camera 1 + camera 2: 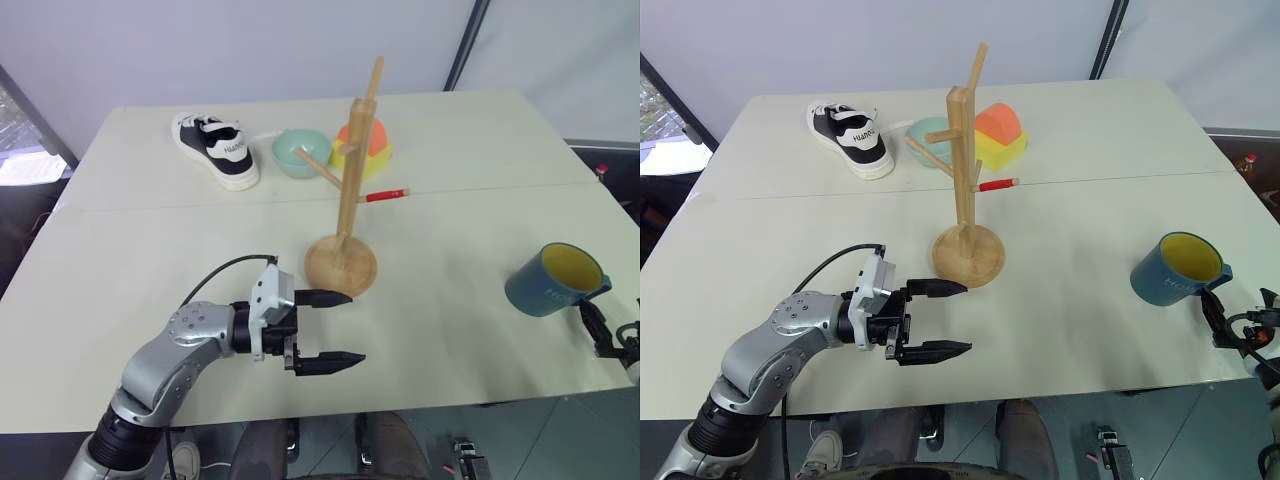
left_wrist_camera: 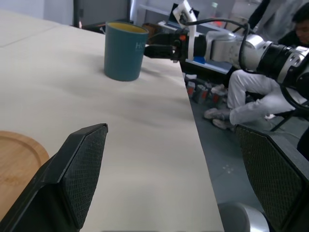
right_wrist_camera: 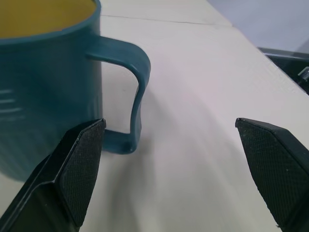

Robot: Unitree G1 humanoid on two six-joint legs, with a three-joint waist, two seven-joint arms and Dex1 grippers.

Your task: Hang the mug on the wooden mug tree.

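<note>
The slate-blue mug with a yellow inside stands upright near the table's right front edge, its handle turned toward my right gripper. That gripper is open just short of the handle, which sits nearer one finger, apart from both. The wooden mug tree rises from its round base at the table's middle, pegs bare. My left gripper is open and empty, pointing right, just in front of the base.
At the back of the table lie a black-and-white shoe, a mint-green bowl and an orange-and-yellow object. Both grippers are over the table top, in from its front edge. A seated person is beyond the right side.
</note>
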